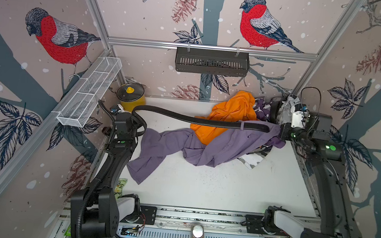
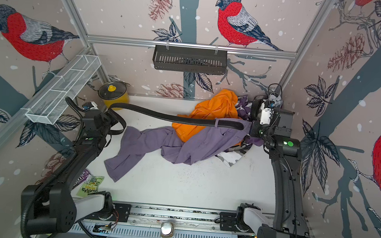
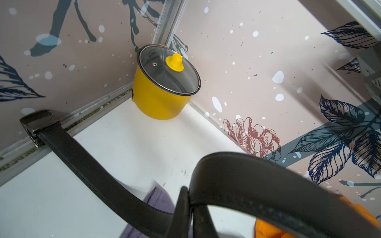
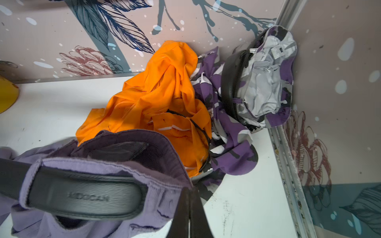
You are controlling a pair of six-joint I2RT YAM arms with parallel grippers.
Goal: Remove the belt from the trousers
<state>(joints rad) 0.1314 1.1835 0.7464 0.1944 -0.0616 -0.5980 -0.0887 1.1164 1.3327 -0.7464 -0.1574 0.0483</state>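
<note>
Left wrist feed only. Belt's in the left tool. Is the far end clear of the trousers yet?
Observer: No, a loop of the lilac trousers rings the belt near its tip.
Operator: Right arm?
Observer: Right tool is shut on the waistband beside that tip.
Operator: Other belts around?
Observer: Camo trousers in the far right corner wear a second belt.

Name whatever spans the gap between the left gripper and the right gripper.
Black belt, held by left gripper, crosses over orange garment into lilac trousers pinched by right gripper; both top views show it.
</note>
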